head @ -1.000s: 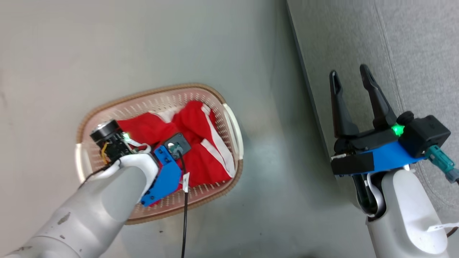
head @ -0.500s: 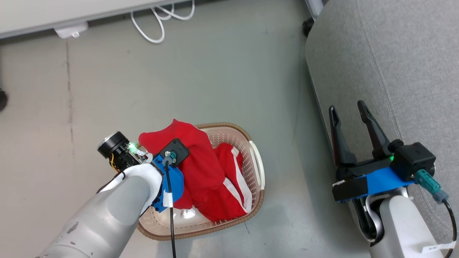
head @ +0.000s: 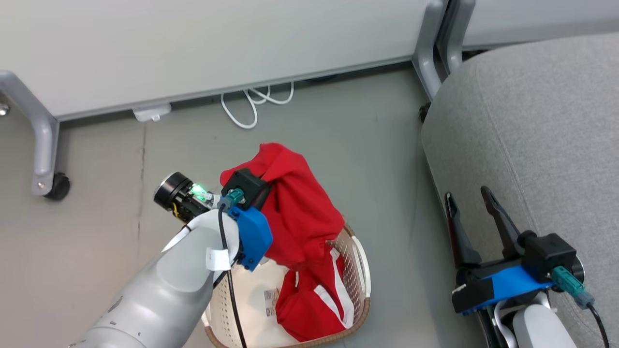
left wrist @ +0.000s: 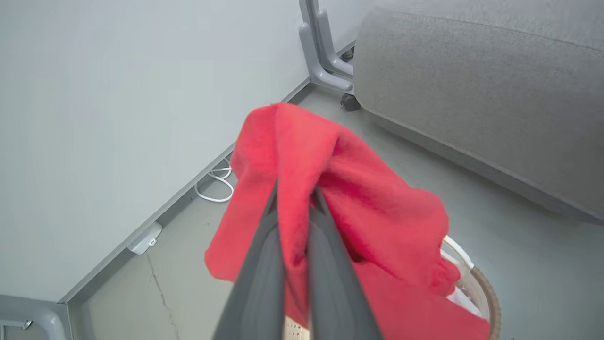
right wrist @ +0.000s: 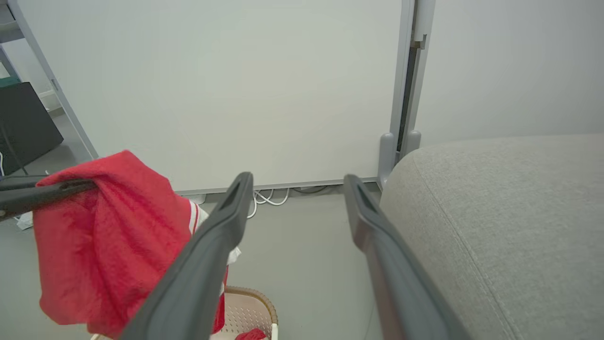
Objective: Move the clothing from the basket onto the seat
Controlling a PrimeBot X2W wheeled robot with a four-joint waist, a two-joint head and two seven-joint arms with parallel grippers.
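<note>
Hauling step, by my read: left pincer (left wrist: 293,191) is clamped tight on a fold of the red garment (head: 300,212), holding it above the basket (head: 361,270), which sits on the floor (head: 377,145). The garment's lower end hangs down into the basket, against or just over the second garment (head: 309,304) lying inside. Can't tell if the two are tangled. Right pincer (head: 468,195) is spread wide with nothing in it, hovering at the front edge of the seat (head: 532,145). The seat is to the robot's right of the basket, with a strip of bare floor between.

To do it well:
- Go up first until the hanging end clears the basket rim. The perforated wall or a handle could snag the cloth and drag the basket.
- Watch the second garment. If it rises too, don't let it drop on the floor.
- Then swing right, well over the seat and not just its rounded edge, since soft cloth will likely slide off a curved lip.
- Right pincer sits on the path, so route above it or move it aside.
- Lower until the cloth piles on the seat, then release. The grip looks to be on a small fold, so no jerks.
</note>
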